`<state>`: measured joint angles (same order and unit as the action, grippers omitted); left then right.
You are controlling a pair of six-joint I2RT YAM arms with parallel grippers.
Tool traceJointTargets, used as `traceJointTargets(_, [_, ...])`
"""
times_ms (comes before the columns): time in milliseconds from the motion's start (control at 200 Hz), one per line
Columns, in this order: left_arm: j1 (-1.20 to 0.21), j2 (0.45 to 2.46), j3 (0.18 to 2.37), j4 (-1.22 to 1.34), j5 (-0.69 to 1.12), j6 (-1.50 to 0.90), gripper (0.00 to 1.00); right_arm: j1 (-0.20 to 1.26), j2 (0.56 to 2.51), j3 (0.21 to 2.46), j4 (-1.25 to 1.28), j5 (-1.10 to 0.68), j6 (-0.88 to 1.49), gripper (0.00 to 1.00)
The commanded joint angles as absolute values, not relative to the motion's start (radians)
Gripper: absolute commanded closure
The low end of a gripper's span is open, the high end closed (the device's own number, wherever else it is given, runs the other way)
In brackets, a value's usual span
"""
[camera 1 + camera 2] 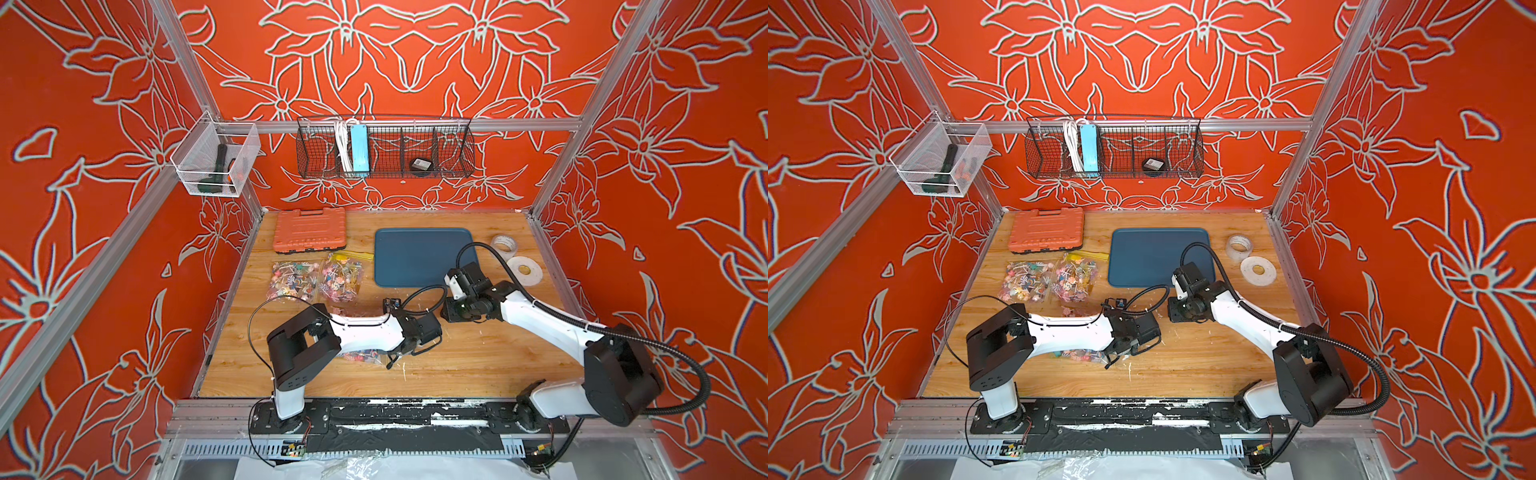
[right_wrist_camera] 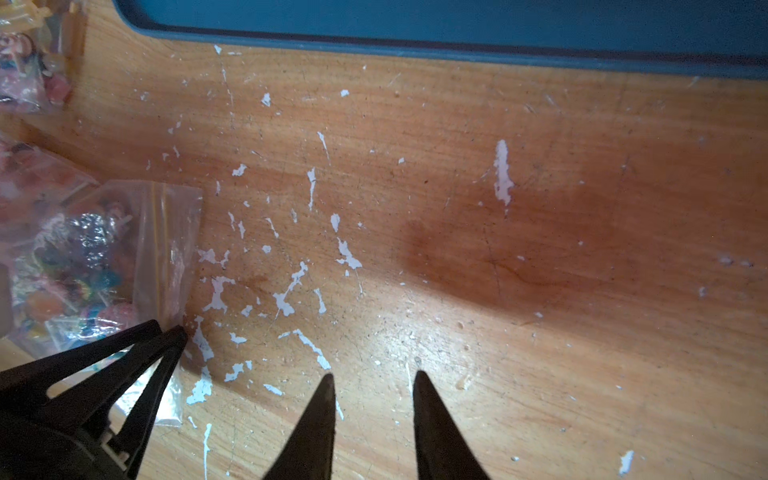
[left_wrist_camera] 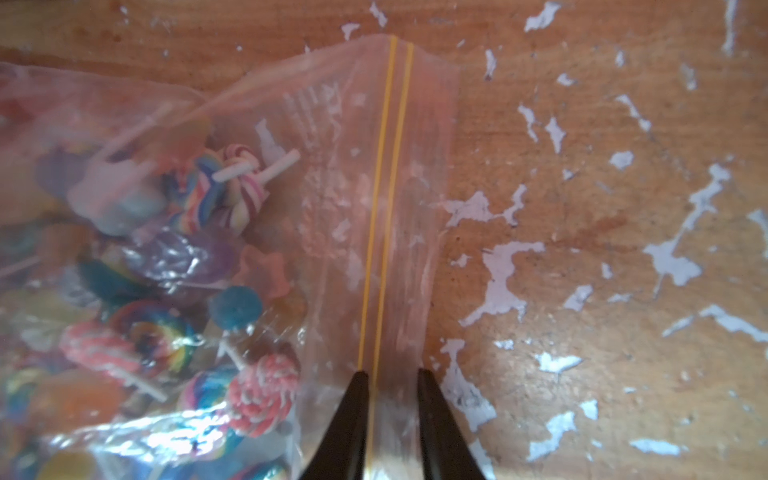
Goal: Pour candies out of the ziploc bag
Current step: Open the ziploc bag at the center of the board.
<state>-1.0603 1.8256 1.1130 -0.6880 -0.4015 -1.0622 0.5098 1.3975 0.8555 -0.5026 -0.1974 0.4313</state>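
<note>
Clear plastic ziploc bag (image 3: pixel 332 166), with a yellow double line along its mouth, lies flat on the scuffed wooden tabletop (image 3: pixel 602 137) near the front edge. In both top views it is partly hidden under the left arm's white forearm. Tiny swirled, pink, blue and purple lollipop candies (image 3: pixel 262 395) on white sticks crowd inside it, back from the mouth. The left gripper (image 3: pixel 392 374) points down at the mouth's end. Its black tips stand a narrow gap apart with the zip strip running between them, and the film there looks flat, not pinched. The right gripper (image 2: pixel 374 376) hangs over bare wood close by, tips parted wider, holding nothing. Two more full candy bags (image 1: pixel 293 280) lie farther back, next to a dark blue flat tray (image 1: pixel 419 257).
</note>
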Motion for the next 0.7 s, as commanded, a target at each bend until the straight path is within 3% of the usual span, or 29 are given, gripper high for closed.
traceJointTargets(0, [-1.062,1.845,1.13,-0.708,-0.416,-1.071,0.8,0.505,1.405,0.847,-0.501,-0.211,0.43,0.68])
traceJointTargets(310, [-1.062,1.824,1.133,-0.745,-0.44,-1.086,1.0,0.505,1.406,0.849,-0.501,-0.216,0.427,0.68])
traceJointTargets(696, [-1.051,1.681,1.078,-0.687,-0.471,-0.993,1.0,0.504,1.437,0.852,-0.462,-0.358,0.394,0.68])
